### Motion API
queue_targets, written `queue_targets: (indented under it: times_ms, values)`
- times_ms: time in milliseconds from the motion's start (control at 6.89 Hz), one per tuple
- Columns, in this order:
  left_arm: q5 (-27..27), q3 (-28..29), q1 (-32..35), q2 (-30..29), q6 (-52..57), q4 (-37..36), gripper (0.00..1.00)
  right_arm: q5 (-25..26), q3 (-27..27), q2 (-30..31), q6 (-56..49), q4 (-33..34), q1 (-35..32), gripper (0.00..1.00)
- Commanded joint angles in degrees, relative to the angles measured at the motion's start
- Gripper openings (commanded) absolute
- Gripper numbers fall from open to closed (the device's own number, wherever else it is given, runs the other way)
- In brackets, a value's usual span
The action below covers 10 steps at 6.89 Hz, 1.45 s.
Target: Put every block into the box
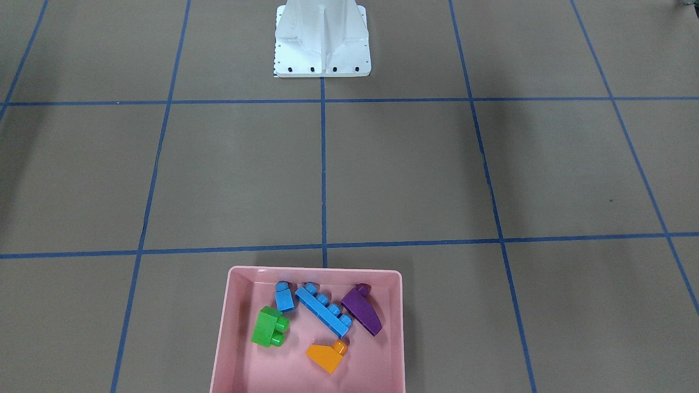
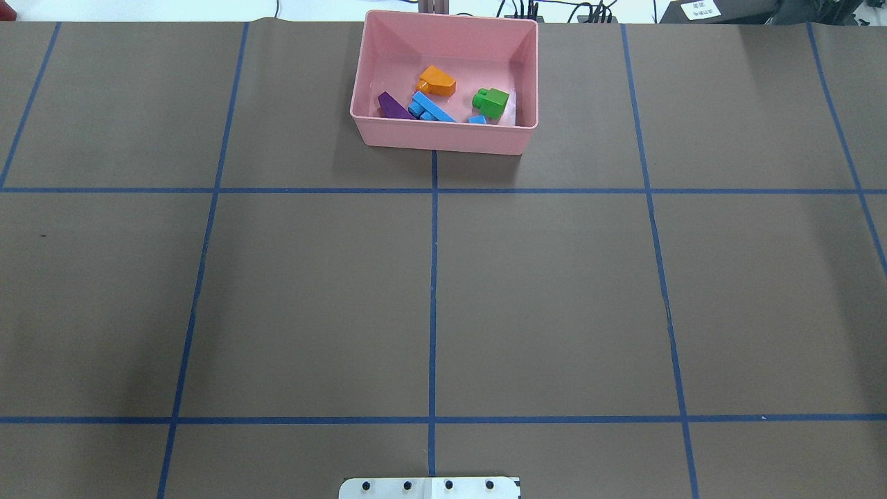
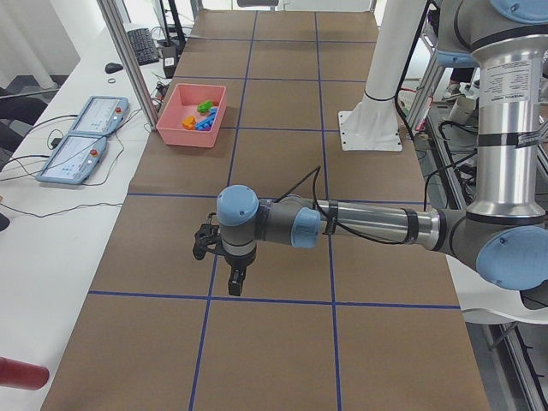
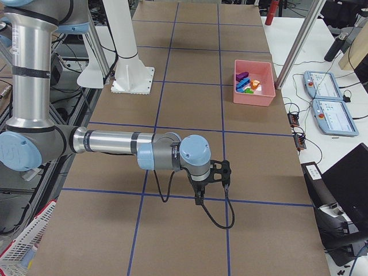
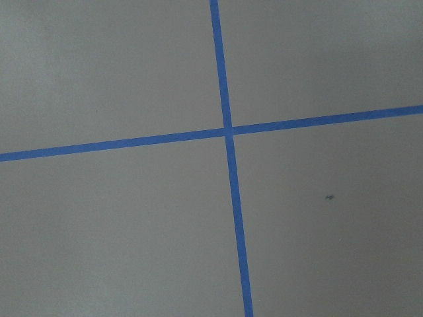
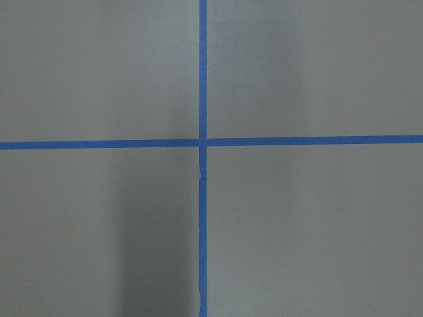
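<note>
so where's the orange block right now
In the front-facing view the orange block lies inside the pink box, on the side farthest from the robot's base, just beyond the long blue block.

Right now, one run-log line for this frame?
blocks: five in box | left tool: over table, open | right tool: same | task: looks complete

Box (image 1: 234, 327): plain pink, unpatterned. Within, front-facing view: green block (image 1: 268, 326) at 9 o'clock; small blue block (image 1: 284, 297) at 11; long blue block (image 1: 325, 312) at centre, same light blue; purple block (image 1: 362, 312) at 2, deep violet; orange block (image 1: 326, 356) at 6. Worktop (image 1: 409, 174): dull brown, gridded with blue tape lines. Robot base (image 1: 322, 43): white, black bolt dots. Left arm (image 3: 368, 224), right arm (image 4: 109, 141): silver-grey tubes, pale blue joint caps.
</note>
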<state>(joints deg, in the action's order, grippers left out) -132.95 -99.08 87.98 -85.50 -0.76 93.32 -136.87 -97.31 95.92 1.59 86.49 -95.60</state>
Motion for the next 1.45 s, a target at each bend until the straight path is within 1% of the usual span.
queue_targets:
  times_ms: [0, 725, 871, 1016, 1161, 1306]
  values:
    - [-0.12, -0.06, 0.00, 0.16, -0.03, -0.16, 1.00, -0.50, -0.17, -0.82, 0.00, 3.85, 0.06, 1.00]
    - [-0.38, -0.15, 0.00, 0.69, 0.06, -0.16, 1.00, -0.33, 0.19, -0.73, 0.00, 3.60, 0.06, 1.00]
    - [-2.21, -0.15, 0.00, 0.86, 0.06, -0.16, 1.00, -0.24, 0.27, -0.73, 0.08, 3.60, 0.06, 1.00]
    - [-4.75, -0.15, 0.00, 0.86, -2.38, -0.07, 1.00, -0.24, 0.28, -0.73, 0.08, 3.60, 0.06, 1.00]
    - [-4.43, -0.49, 0.00, 0.78, -6.49, 0.36, 1.00, -0.24, 0.36, -0.73, 0.08, 3.60, 0.06, 1.00]
    - [-4.42, -0.67, 0.00, 0.95, -6.53, 0.46, 1.00, -0.16, 0.36, -0.73, 0.08, 3.60, 0.06, 1.00]
